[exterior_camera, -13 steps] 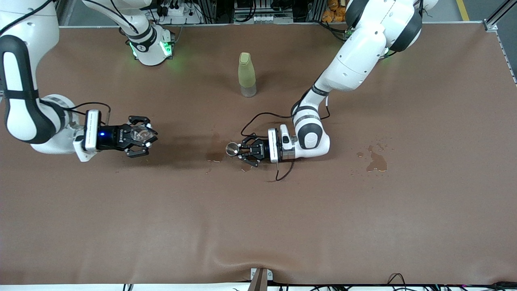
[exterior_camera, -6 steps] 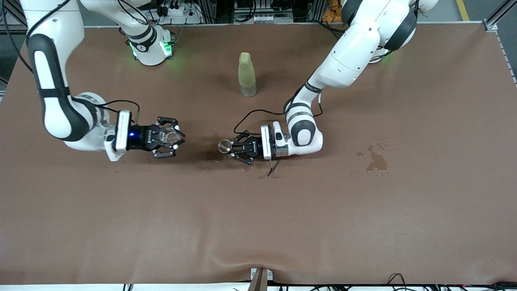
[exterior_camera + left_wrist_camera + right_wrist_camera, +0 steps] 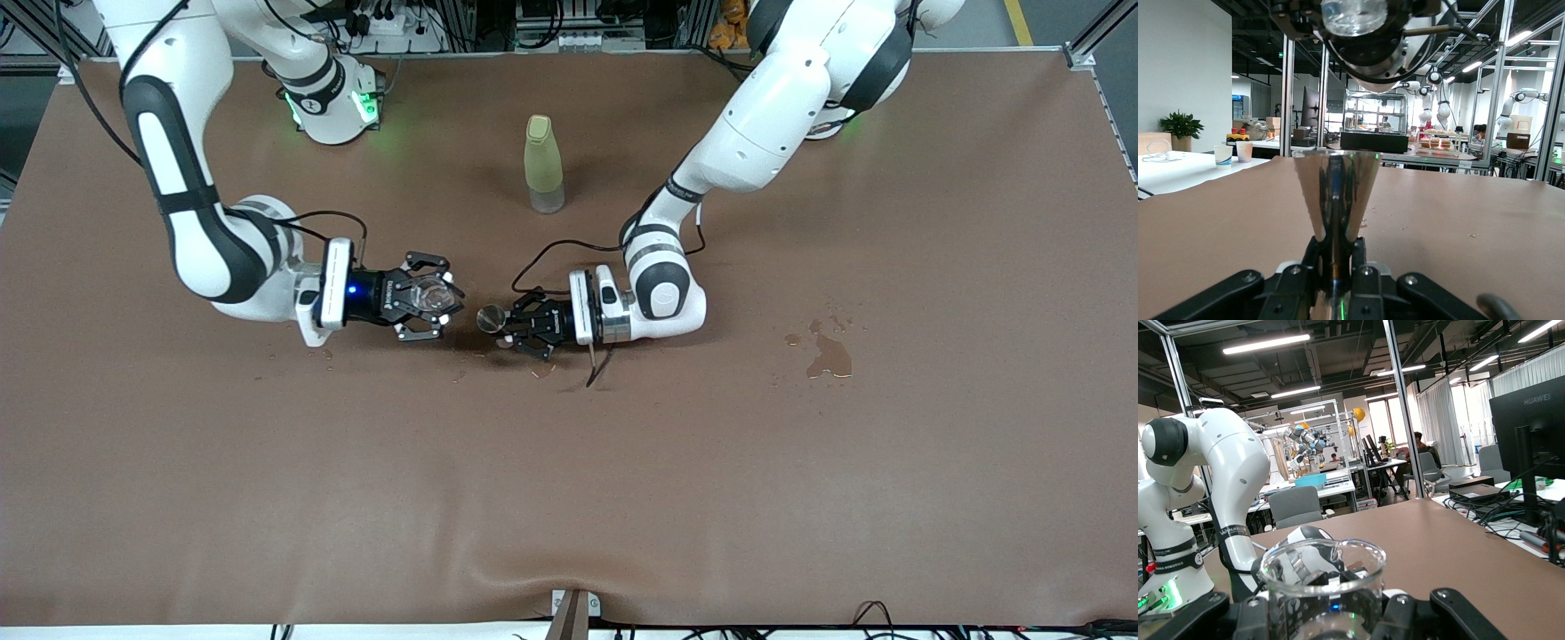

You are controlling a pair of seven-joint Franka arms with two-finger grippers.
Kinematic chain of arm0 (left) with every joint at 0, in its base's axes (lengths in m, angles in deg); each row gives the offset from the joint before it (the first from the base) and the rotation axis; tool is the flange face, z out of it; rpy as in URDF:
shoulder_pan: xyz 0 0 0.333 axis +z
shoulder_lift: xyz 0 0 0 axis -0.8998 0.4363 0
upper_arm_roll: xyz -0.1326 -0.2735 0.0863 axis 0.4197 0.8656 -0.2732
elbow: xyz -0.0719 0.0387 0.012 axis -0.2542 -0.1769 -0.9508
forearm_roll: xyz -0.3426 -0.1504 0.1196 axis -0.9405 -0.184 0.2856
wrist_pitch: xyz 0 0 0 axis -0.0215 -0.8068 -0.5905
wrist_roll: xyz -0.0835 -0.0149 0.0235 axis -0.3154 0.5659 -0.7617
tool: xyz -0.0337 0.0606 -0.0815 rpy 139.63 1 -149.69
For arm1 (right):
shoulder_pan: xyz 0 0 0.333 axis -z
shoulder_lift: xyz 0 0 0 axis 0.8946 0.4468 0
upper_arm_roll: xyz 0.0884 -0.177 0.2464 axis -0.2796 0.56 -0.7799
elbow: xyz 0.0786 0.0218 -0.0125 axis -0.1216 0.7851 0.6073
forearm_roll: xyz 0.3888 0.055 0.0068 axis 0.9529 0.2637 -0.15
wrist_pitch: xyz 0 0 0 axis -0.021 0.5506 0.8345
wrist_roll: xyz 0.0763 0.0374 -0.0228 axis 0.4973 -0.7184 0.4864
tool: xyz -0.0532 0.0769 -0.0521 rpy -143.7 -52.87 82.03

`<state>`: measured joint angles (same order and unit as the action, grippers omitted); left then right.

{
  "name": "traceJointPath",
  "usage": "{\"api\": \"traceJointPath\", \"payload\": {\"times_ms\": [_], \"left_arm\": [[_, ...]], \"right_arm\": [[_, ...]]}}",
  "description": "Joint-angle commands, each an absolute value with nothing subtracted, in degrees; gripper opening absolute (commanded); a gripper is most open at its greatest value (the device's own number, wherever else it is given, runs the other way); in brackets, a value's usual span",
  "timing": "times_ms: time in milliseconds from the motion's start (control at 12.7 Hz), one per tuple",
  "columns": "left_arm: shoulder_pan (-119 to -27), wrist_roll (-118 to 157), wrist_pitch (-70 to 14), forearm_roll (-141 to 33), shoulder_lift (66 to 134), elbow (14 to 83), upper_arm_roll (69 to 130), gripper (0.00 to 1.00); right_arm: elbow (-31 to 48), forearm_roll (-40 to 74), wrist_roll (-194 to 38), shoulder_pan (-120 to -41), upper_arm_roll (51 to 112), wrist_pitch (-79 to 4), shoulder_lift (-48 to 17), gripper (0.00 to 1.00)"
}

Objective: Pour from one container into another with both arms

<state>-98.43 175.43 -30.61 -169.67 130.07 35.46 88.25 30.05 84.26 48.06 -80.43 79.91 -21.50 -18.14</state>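
Your right gripper (image 3: 442, 307) grips a clear glass beaker (image 3: 433, 294) above the brown table (image 3: 569, 480), mouth upward. Just beside it, your left gripper (image 3: 510, 327) clamps what looks like a small metal funnel (image 3: 491, 317). A green bottle (image 3: 543, 164) stands nearer the bases; a spill (image 3: 829, 354) lies toward the left arm's end.

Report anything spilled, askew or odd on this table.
A dark wet patch stains the table toward the left arm's end, with small droplets beside it; it looks like spilled liquid. Smaller flecks dot the cloth near the two grippers. The cloth's edge nearest the front camera is rucked up into a fold. The green bottle stands upright.
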Motion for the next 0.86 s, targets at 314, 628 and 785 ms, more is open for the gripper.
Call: {"api": "traceJointPath", "payload": {"times_ms": [314, 628, 785], "left_arm": [[-98.9, 177.1, -31.8, -169.9, 130.1, 35.0, 86.7, 0.00], [-98.6, 178.4, -31.8, -169.8, 130.0, 35.3, 86.7, 0.00], [-98.6, 178.2, -31.8, -169.9, 129.9, 35.2, 86.7, 0.00]], "right_arm": [[32.5, 91.8, 52.4, -83.3, 76.8, -26.6, -19.4, 0.00], [32.9, 93.4, 54.6, -84.7, 76.7, -27.0, -18.4, 0.00], [34.3, 94.2, 56.0, -85.1, 76.6, -27.0, -18.3, 0.00]]}}
